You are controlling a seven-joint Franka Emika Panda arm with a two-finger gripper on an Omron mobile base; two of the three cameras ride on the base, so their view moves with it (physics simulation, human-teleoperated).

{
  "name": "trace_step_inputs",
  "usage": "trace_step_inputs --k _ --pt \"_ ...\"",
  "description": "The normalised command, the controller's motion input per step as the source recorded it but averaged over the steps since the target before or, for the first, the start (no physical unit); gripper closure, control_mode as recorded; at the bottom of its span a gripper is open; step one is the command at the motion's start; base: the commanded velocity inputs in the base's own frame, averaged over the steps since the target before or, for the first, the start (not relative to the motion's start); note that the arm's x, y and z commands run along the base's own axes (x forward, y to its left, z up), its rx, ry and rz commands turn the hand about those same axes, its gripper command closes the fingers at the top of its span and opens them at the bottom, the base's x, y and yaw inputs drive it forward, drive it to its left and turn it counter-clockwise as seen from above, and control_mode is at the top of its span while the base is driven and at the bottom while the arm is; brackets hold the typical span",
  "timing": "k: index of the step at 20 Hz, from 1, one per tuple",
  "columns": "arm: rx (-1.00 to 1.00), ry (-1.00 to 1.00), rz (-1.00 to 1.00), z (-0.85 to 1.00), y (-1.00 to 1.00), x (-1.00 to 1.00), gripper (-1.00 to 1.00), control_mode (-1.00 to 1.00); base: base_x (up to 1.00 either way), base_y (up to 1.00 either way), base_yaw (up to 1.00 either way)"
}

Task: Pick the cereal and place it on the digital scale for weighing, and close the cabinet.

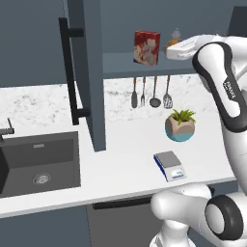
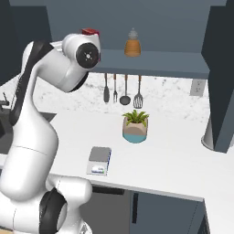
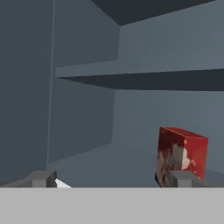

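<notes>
The cereal (image 1: 146, 47) is a small red box with a pale picture, upright on the lower shelf of the open cabinet (image 1: 89, 72). In the hand view the cereal (image 3: 181, 153) stands ahead and to the right, partly behind the right fingertip (image 3: 181, 178). My gripper (image 3: 111, 180) is open, level with the shelf, with nothing between its fingers. In the right base view only the red top of the cereal (image 2: 90, 32) peeks over my arm. The digital scale (image 1: 170, 165), grey plate on a blue body, lies on the white counter near its front edge, also in the right base view (image 2: 99, 161).
An orange bottle (image 2: 132, 45) stands on the same shelf, right of the cereal. A potted plant (image 1: 180, 125) sits behind the scale, under hanging utensils (image 1: 150, 92). The cabinet's left door with its black handle (image 1: 70, 72) juts out over the counter. A dark sink (image 1: 38, 164) lies to the left.
</notes>
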Motion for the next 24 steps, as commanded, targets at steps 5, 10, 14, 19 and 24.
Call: trace_step_inputs --k 5,10,14,19,24 --pt "0.00 0.00 0.00 0.00 -0.08 0.11 -1.00 -1.00 0.00 0.00 0.00" --pt "0.00 0.05 0.00 0.00 -0.21 0.19 -1.00 -1.00 0.00 0.00 0.00" --pt "0.00 0.09 0.00 0.00 -0.25 0.45 -1.00 -1.00 0.00 0.00 0.00" --pt "0.00 0.08 0.00 0.00 -0.32 0.53 -1.00 -1.00 0.00 0.00 0.00" --pt "0.00 0.04 0.00 0.00 -0.16 0.48 -1.00 -1.00 0.00 0.00 0.00"
